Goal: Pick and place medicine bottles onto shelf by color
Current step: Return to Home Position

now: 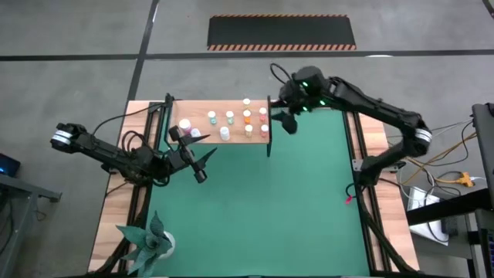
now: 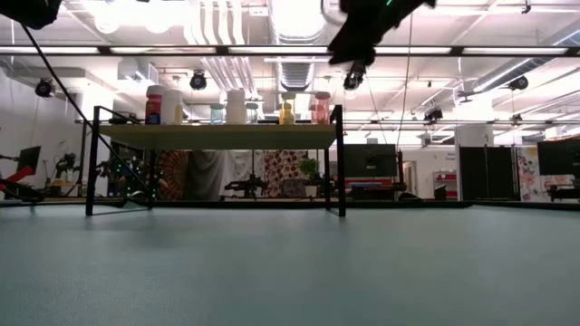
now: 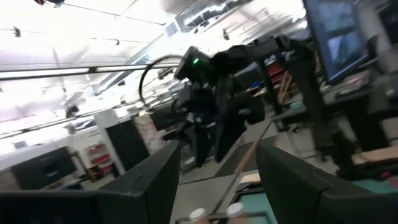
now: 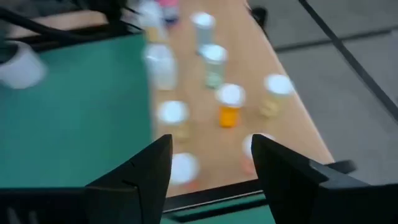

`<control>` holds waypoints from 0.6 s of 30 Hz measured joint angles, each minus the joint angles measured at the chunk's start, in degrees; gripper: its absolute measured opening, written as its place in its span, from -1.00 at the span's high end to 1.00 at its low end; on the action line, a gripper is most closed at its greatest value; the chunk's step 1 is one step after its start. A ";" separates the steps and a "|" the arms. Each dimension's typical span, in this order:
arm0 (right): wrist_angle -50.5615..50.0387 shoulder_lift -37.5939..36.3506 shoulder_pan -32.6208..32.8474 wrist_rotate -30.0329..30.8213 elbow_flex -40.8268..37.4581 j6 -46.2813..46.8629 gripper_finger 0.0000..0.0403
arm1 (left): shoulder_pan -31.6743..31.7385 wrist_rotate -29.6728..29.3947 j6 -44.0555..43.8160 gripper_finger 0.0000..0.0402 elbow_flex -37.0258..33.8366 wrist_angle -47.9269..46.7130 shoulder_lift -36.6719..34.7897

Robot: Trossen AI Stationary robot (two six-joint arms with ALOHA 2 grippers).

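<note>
- Green mat covers most of the desk, leaving wood strips along its left and right edges.
- The shelf stands at the desk's far edge, left of centre.
- The bottles stand on the shelf in rows, white caps up, with a pink bottle near its left end.
- My left jaws hang released over the mat, just off the shelf's near-left corner, holding nothing.
- My right jaws are half open above the shelf's right end, holding nothing.
- A paper plant sits at the desk's near-left corner.
</note>
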 joint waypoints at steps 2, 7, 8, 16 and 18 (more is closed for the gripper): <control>1.69 -4.26 2.09 -0.02 -3.45 1.07 -0.04 | -0.04 1.74 -2.52 0.03 0.00 0.06 0.21; 10.79 -16.17 9.37 2.72 -16.41 2.86 -0.04 | -0.04 11.85 -8.94 0.03 0.00 0.13 1.40; 12.32 -18.44 11.11 4.45 -19.15 3.00 -0.04 | -0.04 13.80 -10.64 0.03 0.00 0.11 1.75; 29.04 -33.88 23.04 10.41 -39.62 0.99 -0.04 | -0.04 19.15 -20.81 0.03 2.62 0.10 8.16; 35.07 -36.29 24.78 10.43 -44.52 -0.34 -0.04 | -0.04 19.25 -20.83 0.03 4.03 0.26 10.76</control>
